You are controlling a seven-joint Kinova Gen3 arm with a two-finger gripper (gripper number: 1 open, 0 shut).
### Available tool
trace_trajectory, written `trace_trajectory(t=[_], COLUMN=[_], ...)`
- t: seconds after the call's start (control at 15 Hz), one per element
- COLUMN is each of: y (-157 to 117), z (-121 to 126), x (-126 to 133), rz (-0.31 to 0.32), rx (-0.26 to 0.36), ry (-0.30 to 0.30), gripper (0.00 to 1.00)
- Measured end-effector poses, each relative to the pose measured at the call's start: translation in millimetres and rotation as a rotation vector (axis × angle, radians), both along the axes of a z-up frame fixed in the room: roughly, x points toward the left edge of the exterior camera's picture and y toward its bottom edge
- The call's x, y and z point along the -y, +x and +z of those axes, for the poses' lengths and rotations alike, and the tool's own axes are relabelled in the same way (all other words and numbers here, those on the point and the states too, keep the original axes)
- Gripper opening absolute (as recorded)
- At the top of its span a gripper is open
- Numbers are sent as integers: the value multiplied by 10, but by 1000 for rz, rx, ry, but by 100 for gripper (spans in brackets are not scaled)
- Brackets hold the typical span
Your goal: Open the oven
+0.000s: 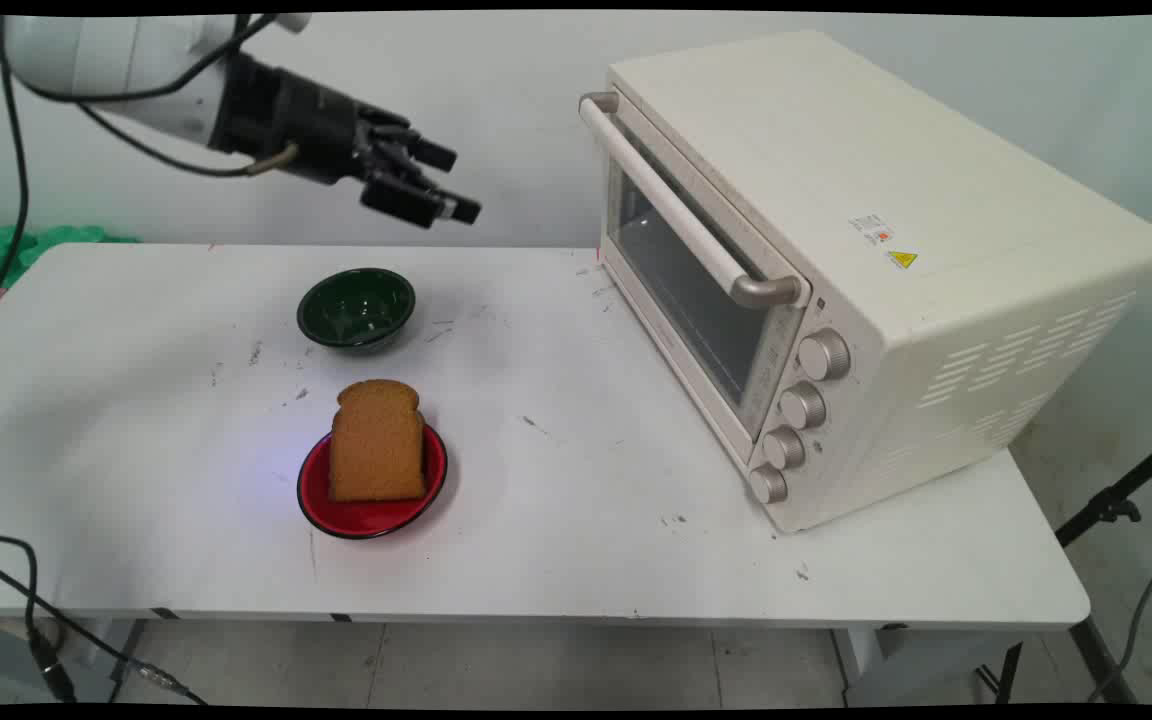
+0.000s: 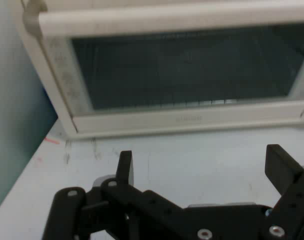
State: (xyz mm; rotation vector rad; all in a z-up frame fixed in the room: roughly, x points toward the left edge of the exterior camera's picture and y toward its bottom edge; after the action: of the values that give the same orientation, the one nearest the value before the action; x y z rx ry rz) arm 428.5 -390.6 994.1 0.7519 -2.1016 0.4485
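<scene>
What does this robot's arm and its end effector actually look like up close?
The arm is smooth, rounded and white, with thin black cables hanging from it. It ends in a black end effector: a chunky wrist, a jointed linkage with small silver screw heads, and two flat, blocky black fingers. No lettering shows on it in either view.
</scene>
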Motion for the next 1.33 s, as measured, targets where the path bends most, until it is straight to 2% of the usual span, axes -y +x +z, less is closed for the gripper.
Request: trace_trajectory(t=[0.4,0.47,0.93,1.33], y=[-377,-433,-871,-1177], z=[190,216,377,366], x=[173,199,483,725], rz=[13,14,44,69], rx=[-13,-14,-14,5], ry=[-16,-20,-46,-46], gripper=[100,0,0,0])
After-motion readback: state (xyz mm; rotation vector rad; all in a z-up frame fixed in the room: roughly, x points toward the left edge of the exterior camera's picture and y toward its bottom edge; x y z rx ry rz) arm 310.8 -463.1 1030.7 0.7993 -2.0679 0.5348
